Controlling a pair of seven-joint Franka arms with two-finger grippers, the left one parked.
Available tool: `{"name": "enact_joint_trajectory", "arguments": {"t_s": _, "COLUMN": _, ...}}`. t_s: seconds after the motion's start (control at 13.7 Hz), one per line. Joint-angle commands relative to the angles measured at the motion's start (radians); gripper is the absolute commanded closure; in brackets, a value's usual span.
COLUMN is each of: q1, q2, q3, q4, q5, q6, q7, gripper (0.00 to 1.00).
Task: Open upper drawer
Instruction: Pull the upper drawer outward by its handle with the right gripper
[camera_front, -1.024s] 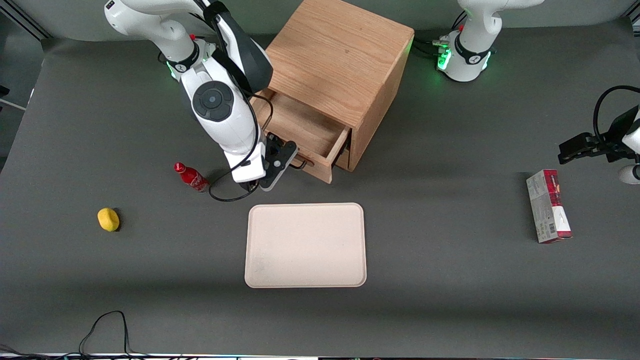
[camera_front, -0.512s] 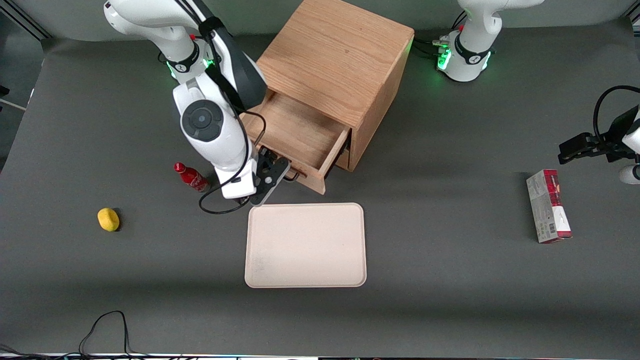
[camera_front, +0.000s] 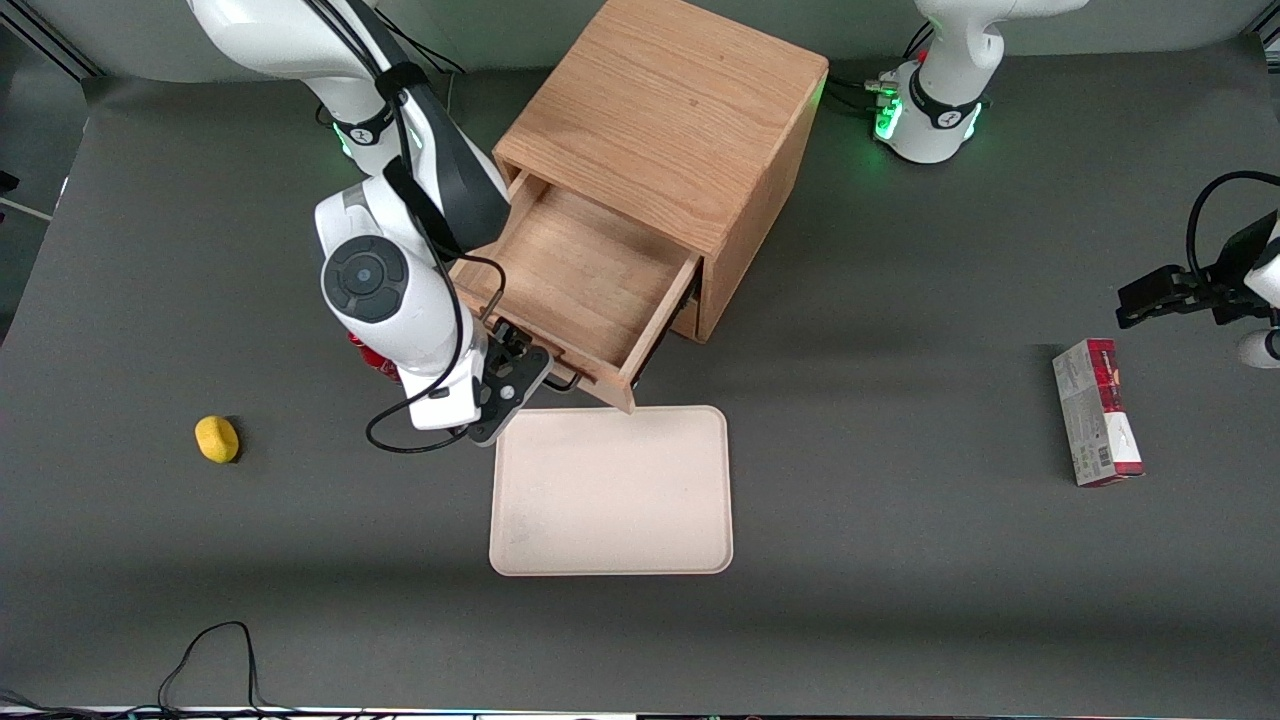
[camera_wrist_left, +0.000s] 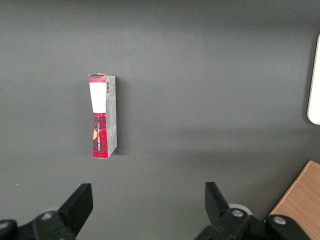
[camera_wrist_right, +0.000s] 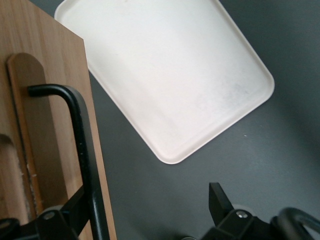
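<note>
The upper drawer (camera_front: 570, 280) of the oak cabinet (camera_front: 670, 120) stands pulled well out, and its shallow wooden tray body is bare inside. Its black bar handle (camera_front: 572, 381) faces the tray. My right gripper (camera_front: 520, 378) is at that handle, in front of the drawer. In the right wrist view the handle (camera_wrist_right: 82, 145) runs along the drawer front (camera_wrist_right: 45, 125). It lies between the spread fingers of my gripper (camera_wrist_right: 147, 205), close against one finger, and the other finger (camera_wrist_right: 217, 197) is far from it. The lower drawer is hidden under the upper one.
A beige tray (camera_front: 610, 490) lies just in front of the drawer and also shows in the right wrist view (camera_wrist_right: 170, 75). A red bottle (camera_front: 372, 360) is mostly hidden by my arm. A yellow lemon (camera_front: 217, 439) lies toward the working arm's end. A red and white box (camera_front: 1097, 412) lies toward the parked arm's end.
My gripper has moved toward the front camera with the handle. The upper drawer has slid farther out of the cabinet, close to the tray's edge. The red bottle is now mostly covered by my arm.
</note>
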Motion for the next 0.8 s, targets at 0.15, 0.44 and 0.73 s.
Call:
{"name": "enact_joint_trajectory", "arguments": {"t_s": 0.15, "q1": -0.035, "q2": 0.05, "q3": -0.002, "q4": 0.062, "q5": 0.004, "q6": -0.024, "q7": -0.02, "gripper": 0.0}}
{"name": "enact_joint_trajectory", "arguments": {"t_s": 0.44, "q1": -0.04, "q2": 0.065, "q3": -0.002, "q4": 0.088, "q5": 0.004, "q6": -0.024, "q7": -0.019, "gripper": 0.0}}
{"name": "enact_joint_trajectory", "arguments": {"t_s": 0.73, "q1": -0.043, "q2": 0.065, "q3": -0.003, "q4": 0.102, "q5": 0.004, "q6": -0.024, "q7": -0.011, "gripper": 0.0}}
